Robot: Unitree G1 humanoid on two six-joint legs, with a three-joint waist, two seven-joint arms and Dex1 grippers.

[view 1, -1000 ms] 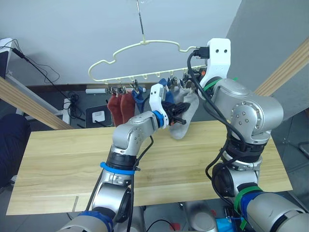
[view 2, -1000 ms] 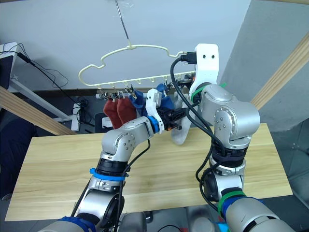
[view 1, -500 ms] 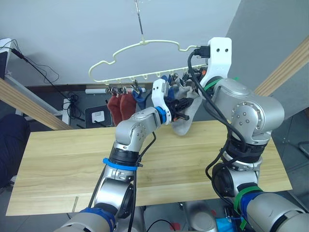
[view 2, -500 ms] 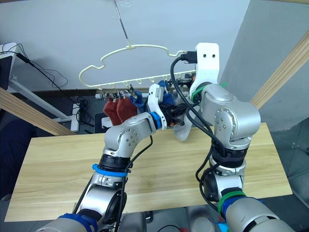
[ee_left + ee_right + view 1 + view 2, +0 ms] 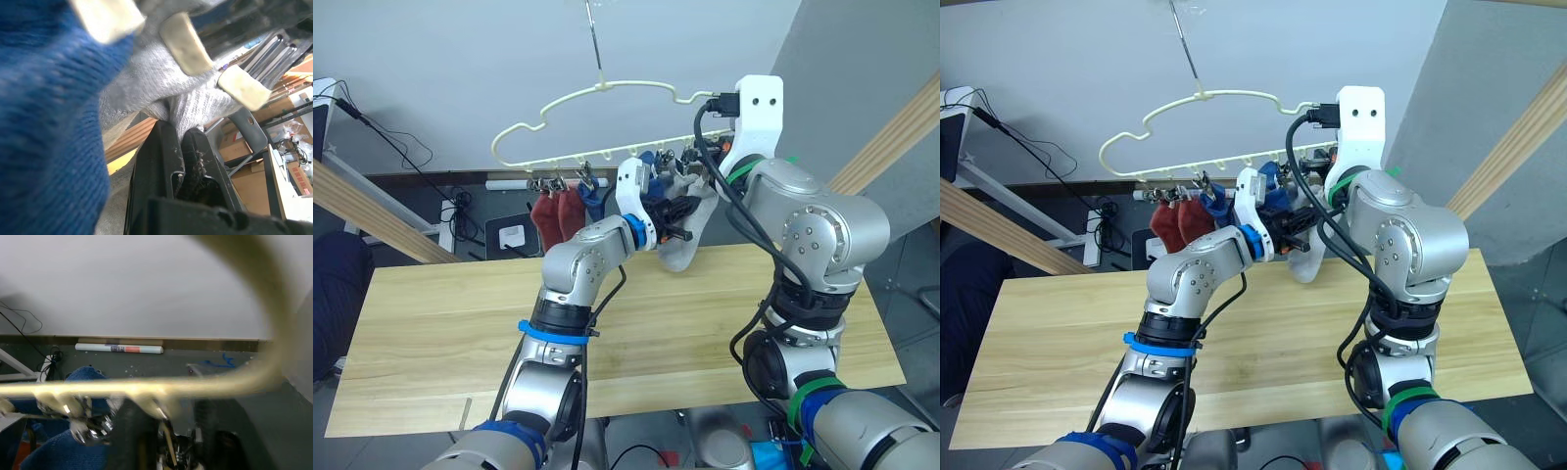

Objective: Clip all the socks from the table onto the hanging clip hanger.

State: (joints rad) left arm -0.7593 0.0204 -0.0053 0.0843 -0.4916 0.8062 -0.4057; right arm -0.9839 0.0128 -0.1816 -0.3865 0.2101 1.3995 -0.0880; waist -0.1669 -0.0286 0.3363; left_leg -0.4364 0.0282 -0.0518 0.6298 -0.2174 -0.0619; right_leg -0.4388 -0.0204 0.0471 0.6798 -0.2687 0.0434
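the left gripper (image 5: 182, 142), jaws pinched on the light grey sock (image 5: 683, 245), has carried it up from a second ago, closer under the clip hanger (image 5: 597, 108), so clipping looks near. the left arm is reaching up over the bare bench (image 5: 431, 323). the right gripper (image 5: 166, 431) is raised at the hanger's right end; i cannot tell its jaws.

Your left gripper (image 5: 677, 217) pinches the grey sock (image 5: 685, 238) up at the hanger (image 5: 597, 113); red socks (image 5: 556, 216) hang above the table (image 5: 431, 323).
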